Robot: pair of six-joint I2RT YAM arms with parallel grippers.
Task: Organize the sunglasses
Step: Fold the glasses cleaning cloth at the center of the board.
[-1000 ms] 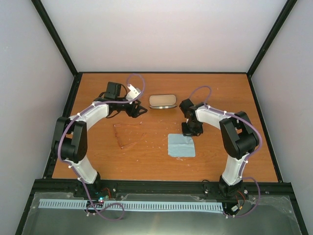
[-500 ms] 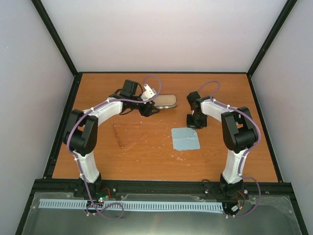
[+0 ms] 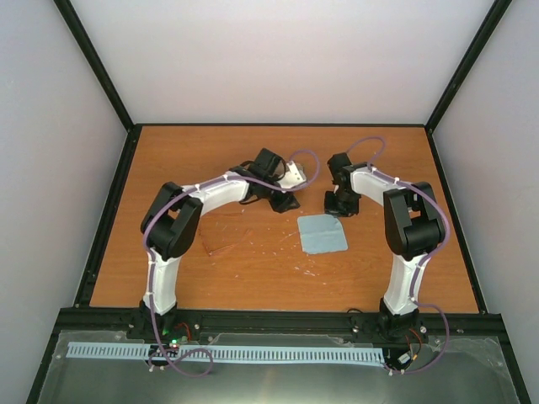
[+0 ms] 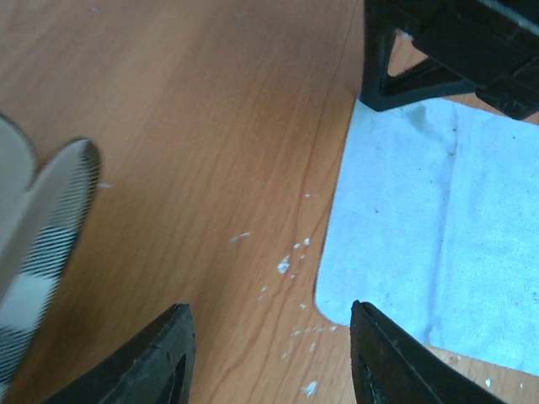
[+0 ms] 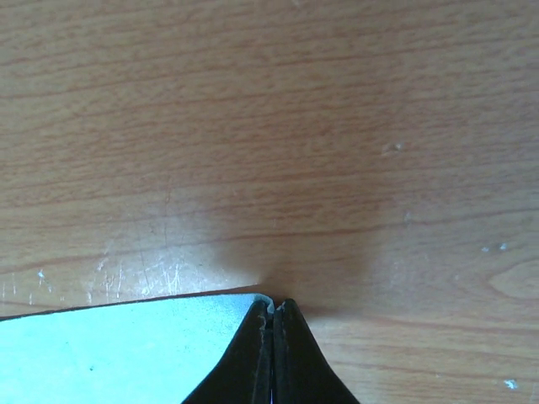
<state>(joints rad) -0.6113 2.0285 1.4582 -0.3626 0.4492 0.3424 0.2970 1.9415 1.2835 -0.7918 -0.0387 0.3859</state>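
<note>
- The sunglasses (image 3: 221,241) lie flat on the worktop (image 3: 253,143), left of centre and close beside the elbow of the left arm (image 3: 217,188). They are well apart from both sets of jaws, and neither wrist view shows them.
- The main risk appears to be a missed or skewed grasp. The frame is so faint against the wood that a descent could land on a lens or beside a temple and push the pair along instead of lifting it.
- A second risk is the left arm itself. Its elbow sits so near the pair that a swing back toward them might brush or drag them.
- The pair look thin, translucent and amber-brown, little more than a reddish outline on the wood. Whether the temples are folded cannot be told from overhead.
- Such a slight frame would probably flex or slip under a hard pinch.
- The left jaws stand wide apart with nothing between them. They hover over bare worktop between the striped case (image 4: 40,244) and the cloth (image 4: 429,236).
- The right jaws are closed tight on one corner of the light blue cloth, seen pinched in the right wrist view.
- If the right arm (image 3: 402,220) pulls while that corner is pinched, the cloth could bunch or slide off its place.
</note>
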